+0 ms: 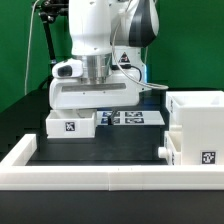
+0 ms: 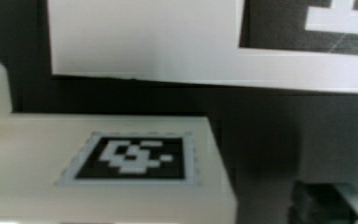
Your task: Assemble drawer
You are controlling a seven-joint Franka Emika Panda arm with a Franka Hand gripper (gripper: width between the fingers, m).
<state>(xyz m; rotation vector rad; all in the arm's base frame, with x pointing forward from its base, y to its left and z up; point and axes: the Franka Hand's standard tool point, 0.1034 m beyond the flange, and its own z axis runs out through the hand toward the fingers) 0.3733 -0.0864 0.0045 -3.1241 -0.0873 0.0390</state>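
A small white drawer tray [image 1: 70,124] with a square tag lies on the black table at the exterior view's left. My gripper [image 1: 88,107] hangs right over it, its fingertips down at the tray's right end, one dark finger showing just right of the tray. In the wrist view the tray's tagged face [image 2: 137,158] fills the middle, and one dark finger [image 2: 336,205] shows beside it; the jaws are open. The tall white drawer shell [image 1: 196,112] stands at the right, with the second tray [image 1: 197,150] and its white knob [image 1: 163,152] sticking out at its left side.
The marker board [image 1: 128,118] lies flat just behind the left tray; it also shows in the wrist view [image 2: 158,40]. A low white rim [image 1: 100,176] borders the black table at the front and left. A black cable hangs behind the arm.
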